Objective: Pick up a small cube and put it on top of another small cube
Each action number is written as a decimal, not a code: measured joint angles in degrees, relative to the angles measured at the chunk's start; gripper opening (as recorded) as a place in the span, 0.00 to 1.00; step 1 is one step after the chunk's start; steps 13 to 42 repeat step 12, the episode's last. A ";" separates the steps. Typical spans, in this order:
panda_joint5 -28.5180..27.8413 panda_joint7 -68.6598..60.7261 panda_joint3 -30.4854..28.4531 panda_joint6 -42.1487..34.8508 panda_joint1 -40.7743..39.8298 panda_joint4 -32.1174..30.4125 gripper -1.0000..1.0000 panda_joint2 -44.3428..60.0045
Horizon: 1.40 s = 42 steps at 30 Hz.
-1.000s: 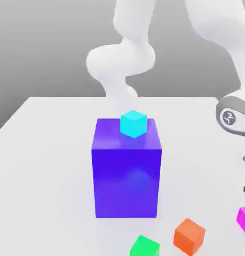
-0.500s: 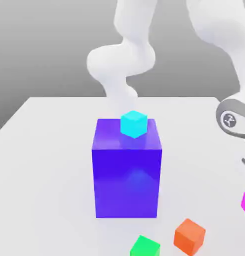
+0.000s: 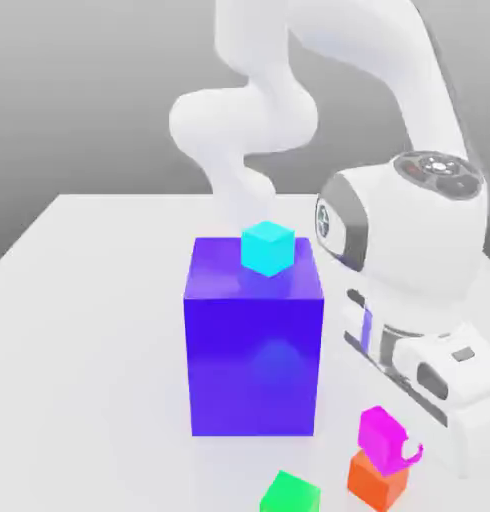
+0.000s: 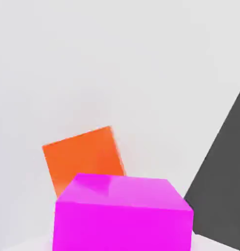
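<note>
So the gripper (image 3: 394,450) is clamped down tight on the small magenta cube (image 3: 380,433), holding it right over the small orange cube (image 3: 376,481), near the front of the white table (image 3: 89,320) toward the exterior view's right. In the exterior view the magenta one looks like it's sitting on or just above the orange one; can't tell if they're actually touching. From the hand view, the magenta cube (image 4: 123,213) is up close and the orange cube (image 4: 83,158) peeks out beyond it, turned a bit relative to it. The big blue-violet block (image 3: 254,345) stands mid-table with a cyan cube (image 3: 266,248) on top, and a green cube (image 3: 289,494) sits at the front edge, just beside the orange one.
</note>
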 joint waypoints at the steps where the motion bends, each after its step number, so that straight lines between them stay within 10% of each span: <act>1: 0.03 -2.84 -0.36 -0.25 -1.20 -0.14 0.00 -0.43; 8: 0.01 -12.42 -1.48 5.95 -5.41 -0.21 0.00 5.58; 9: 0.02 -12.49 -1.48 7.04 -5.45 -0.15 1.00 6.73; 42: 0.02 -12.49 -1.48 7.04 -5.45 -0.15 1.00 6.73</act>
